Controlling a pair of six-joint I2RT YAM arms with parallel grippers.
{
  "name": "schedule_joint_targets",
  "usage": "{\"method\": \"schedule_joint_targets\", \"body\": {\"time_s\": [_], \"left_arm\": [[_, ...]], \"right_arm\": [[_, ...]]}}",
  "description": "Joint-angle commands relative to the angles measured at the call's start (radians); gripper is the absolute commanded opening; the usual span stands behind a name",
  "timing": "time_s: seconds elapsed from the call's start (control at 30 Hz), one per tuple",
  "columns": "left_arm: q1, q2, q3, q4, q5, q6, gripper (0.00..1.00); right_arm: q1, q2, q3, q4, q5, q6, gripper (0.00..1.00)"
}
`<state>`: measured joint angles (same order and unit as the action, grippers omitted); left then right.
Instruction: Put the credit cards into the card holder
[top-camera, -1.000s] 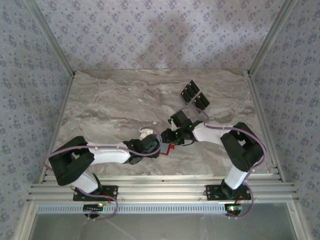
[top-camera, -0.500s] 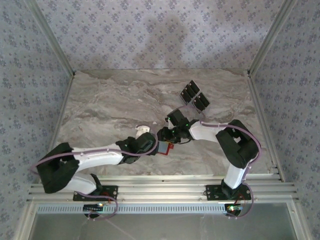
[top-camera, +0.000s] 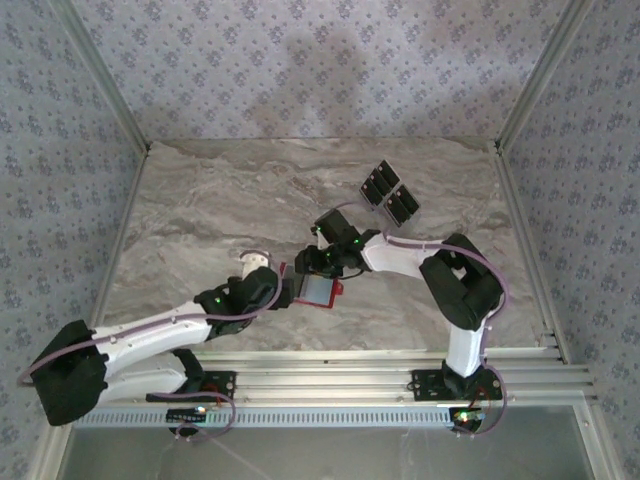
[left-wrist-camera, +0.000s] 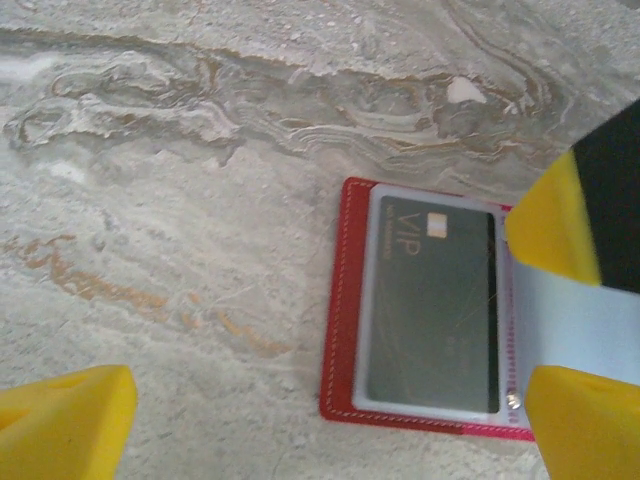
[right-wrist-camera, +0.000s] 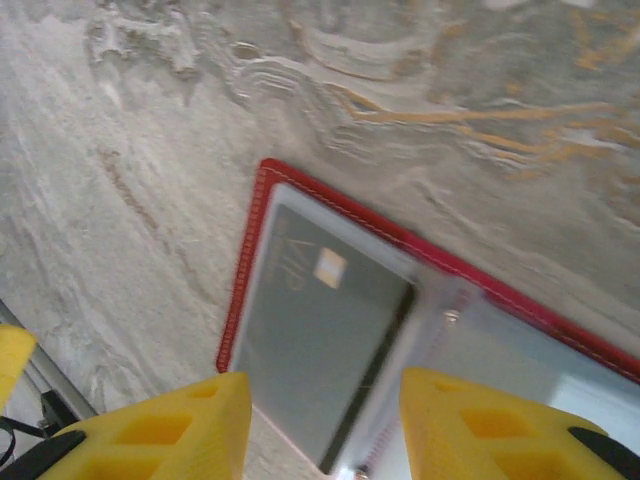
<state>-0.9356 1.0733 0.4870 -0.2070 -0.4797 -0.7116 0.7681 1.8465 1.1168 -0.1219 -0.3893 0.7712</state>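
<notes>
**A:** Red card holder (left-wrist-camera: 342, 300), where on the table (top-camera: 200, 220) is it?

**B:** It lies open and flat, about midway between the left and right edges and nearer the near edge than the far one. Both arms bend inward over it.

**A:** Anything inside?

**B:** One dark card (left-wrist-camera: 430, 300) with gold "VIP" lettering and a small pale chip sits under a clear pocket on the red-bordered half. A pale grey-blue leaf spreads out from the other half.

**A:** And the other cards?

**B:** A cluster of black cards (top-camera: 402, 206) lies toward the far right corner, well apart from the holder.

**A:** How is the left hand (left-wrist-camera: 330, 390)?

**B:** Its yellow fingers are spread wide and grip nothing. The holder's edge shows between them.

**A:** The right hand (right-wrist-camera: 325, 388)?

**B:** It hangs just above the holder with its fingers apart, and the pocketed card shows through the gap. I see nothing pinched there. From the left wrist camera, one of its yellow fingers reaches the pale leaf, but I cannot tell whether it touches.
</notes>
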Motion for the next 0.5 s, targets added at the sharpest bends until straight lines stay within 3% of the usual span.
{"method": "schedule_joint_targets", "body": {"time_s": [0.0, 0.23, 0.47], "left_arm": [[0.012, -0.050, -0.030, -0.019, -0.010, -0.021, 1.00], [0.030, -0.096, -0.072, -0.014, 0.017, -0.011, 1.00], [0.031, -0.042, -0.061, 0.020, 0.051, 0.017, 1.00]], "right_arm": [[0.026, 0.037, 0.067, -0.066, 0.011, 0.014, 0.45], [0.053, 0.062, 0.150, -0.124, 0.061, 0.003, 0.45], [0.045, -0.065, 0.039, -0.222, 0.201, -0.028, 0.45]]}}
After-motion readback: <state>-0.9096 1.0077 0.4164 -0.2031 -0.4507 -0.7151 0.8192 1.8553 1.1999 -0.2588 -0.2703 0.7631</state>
